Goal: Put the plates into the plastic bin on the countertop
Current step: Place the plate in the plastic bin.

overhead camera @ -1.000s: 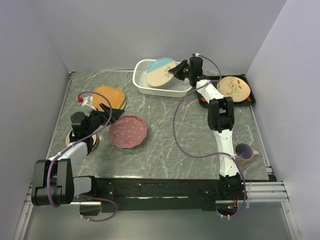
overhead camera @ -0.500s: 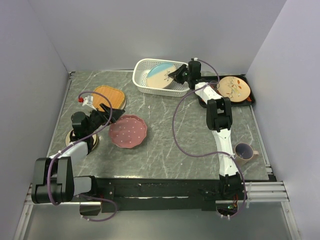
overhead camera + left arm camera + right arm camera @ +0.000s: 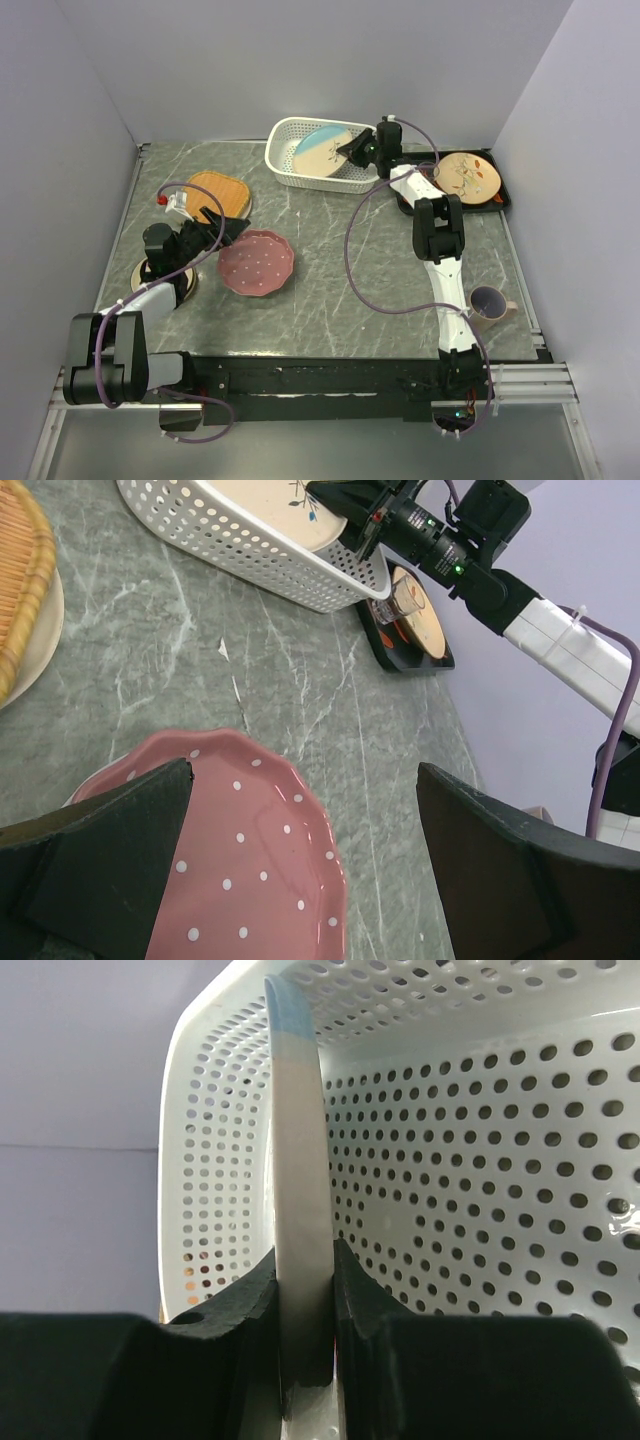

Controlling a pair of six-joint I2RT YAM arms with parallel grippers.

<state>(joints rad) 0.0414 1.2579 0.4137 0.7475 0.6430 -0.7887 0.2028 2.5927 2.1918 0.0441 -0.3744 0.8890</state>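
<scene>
A pale blue-cream plate (image 3: pixel 322 149) with a leaf sprig lies tilted inside the white plastic bin (image 3: pixel 284 166) at the back of the countertop (image 3: pixel 330 280). My right gripper (image 3: pixel 349 150) is shut on that plate's right rim; in the right wrist view the plate's edge (image 3: pixel 298 1160) stands pinched between the black pads, inside the bin (image 3: pixel 480 1160). A speckled pink plate (image 3: pixel 256 262) lies left of centre, and my left gripper (image 3: pixel 232 228) hangs open just above its left edge (image 3: pixel 250 860). An orange rounded-square plate (image 3: pixel 218 192) and a tan brown-rimmed plate (image 3: pixel 186 284) lie at the left.
A flat black tray (image 3: pixel 505 204) at the back right carries a cream plate with red-orange leaf marks (image 3: pixel 467 174). A mug (image 3: pixel 488 302) stands near the right arm's lower link. Purple cables loop over both arms. Grey walls close in the three sides.
My right gripper lowered the blue-cream plate further into the bin, still tilted in its grip. The left arm has not moved.
</scene>
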